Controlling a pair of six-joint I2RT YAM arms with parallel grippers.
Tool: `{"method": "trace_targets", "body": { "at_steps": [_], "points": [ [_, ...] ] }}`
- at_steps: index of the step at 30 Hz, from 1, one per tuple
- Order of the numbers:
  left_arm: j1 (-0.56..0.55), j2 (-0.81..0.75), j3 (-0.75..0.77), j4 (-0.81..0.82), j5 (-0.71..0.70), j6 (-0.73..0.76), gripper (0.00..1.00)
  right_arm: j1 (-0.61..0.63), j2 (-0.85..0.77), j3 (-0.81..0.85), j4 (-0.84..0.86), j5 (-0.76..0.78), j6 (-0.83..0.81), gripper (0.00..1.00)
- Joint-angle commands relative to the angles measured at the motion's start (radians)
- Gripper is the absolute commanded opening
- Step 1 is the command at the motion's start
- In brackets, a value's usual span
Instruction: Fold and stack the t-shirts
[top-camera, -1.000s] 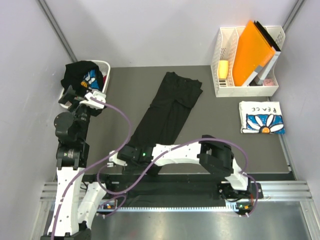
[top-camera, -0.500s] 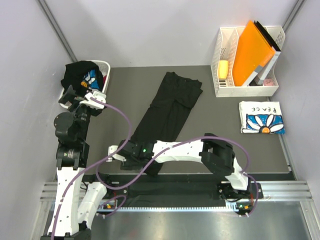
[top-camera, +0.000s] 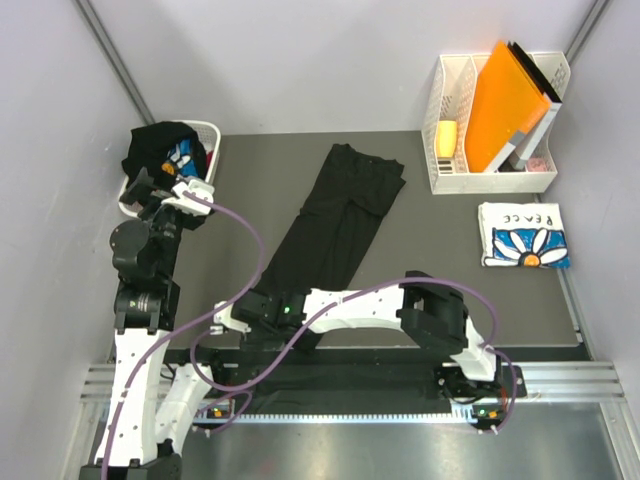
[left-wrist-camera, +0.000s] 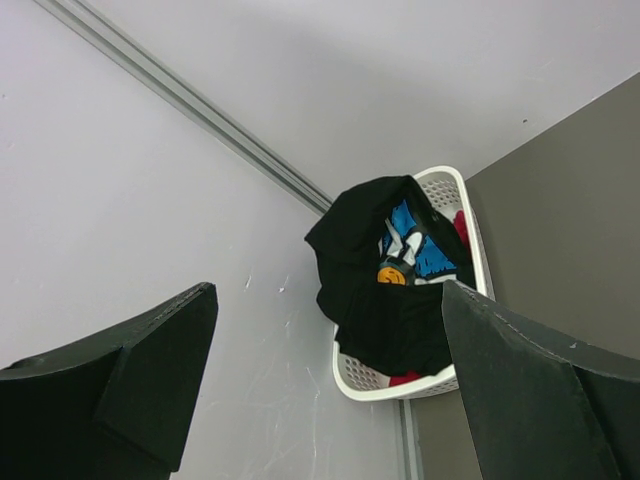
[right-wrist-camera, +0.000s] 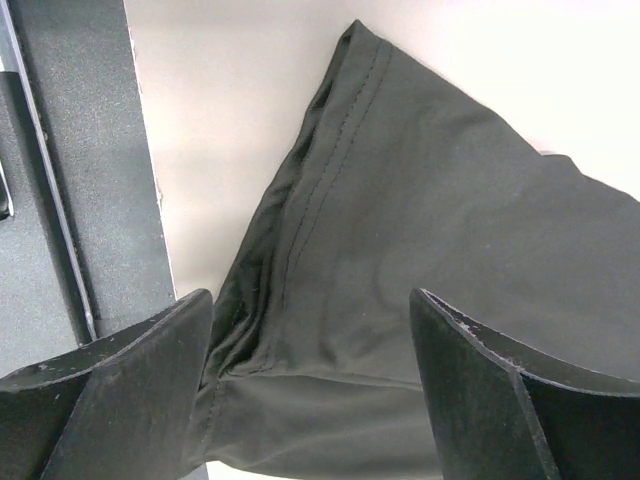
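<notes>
The right claw (right-wrist-camera: 310, 300) is spread, released, over the near hem of the long black trousers (top-camera: 335, 225) (cloth apparently unclamped). Left of those trousers, the left claw (left-wrist-camera: 328, 290) is seen spread wide, grasping nothing.

**Storage at the two far corners**

A dark grey matte tabletop (top-camera: 440, 230) runs between pale lilac walls (top-camera: 300, 60). In its far left corner, against the wall, sits a white plastic lattice laundry basket (top-camera: 209, 132); the left wrist view also shows its perforated rim (left-wrist-camera: 385, 385). In the far right corner stands a white mesh desk organizer (top-camera: 447, 100). A bright orange flat folder (top-camera: 505, 100) leans tilted in it, and a small yellow block (top-camera: 447, 137) sits in its left compartment. A silver metal rail (top-camera: 560, 378) borders the near edge.
</notes>
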Motion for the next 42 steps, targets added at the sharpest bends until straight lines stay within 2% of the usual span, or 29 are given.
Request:
{"method": "trace_targets", "body": {
  "at_steps": [1,21,29,32,33,38,40,41,42],
  "points": [
    [0.003,-0.004,-0.010,0.071,0.013,0.002,0.98,0.008,0.010,-0.003,0.024,0.005,-0.002,0.80],
    [0.003,0.013,-0.015,0.094,0.033,0.005,0.98,0.005,0.076,-0.010,0.067,0.028,0.030,0.80],
    [0.003,0.025,-0.010,0.142,0.036,0.031,0.98,-0.009,0.100,-0.027,0.084,0.027,0.048,0.75],
    [0.003,0.028,-0.009,0.150,0.033,0.030,0.98,-0.012,0.102,-0.032,0.084,0.017,0.059,0.67],
    [0.003,0.031,-0.009,0.156,0.033,0.034,0.98,-0.013,0.097,-0.043,0.082,0.008,0.059,0.54],
    [0.003,0.044,-0.006,0.185,0.020,0.047,0.98,-0.013,0.064,-0.082,0.084,-0.003,0.055,0.36],
    [0.001,0.053,-0.003,0.193,0.017,0.051,0.98,-0.020,0.039,-0.112,0.084,-0.024,0.052,0.25],
    [0.003,0.054,-0.001,0.197,0.016,0.053,0.98,-0.020,0.031,-0.121,0.084,-0.029,0.049,0.19],
    [0.003,0.057,-0.001,0.200,0.014,0.053,0.99,-0.018,0.015,-0.139,0.084,-0.030,0.045,0.00]
  ]
}}
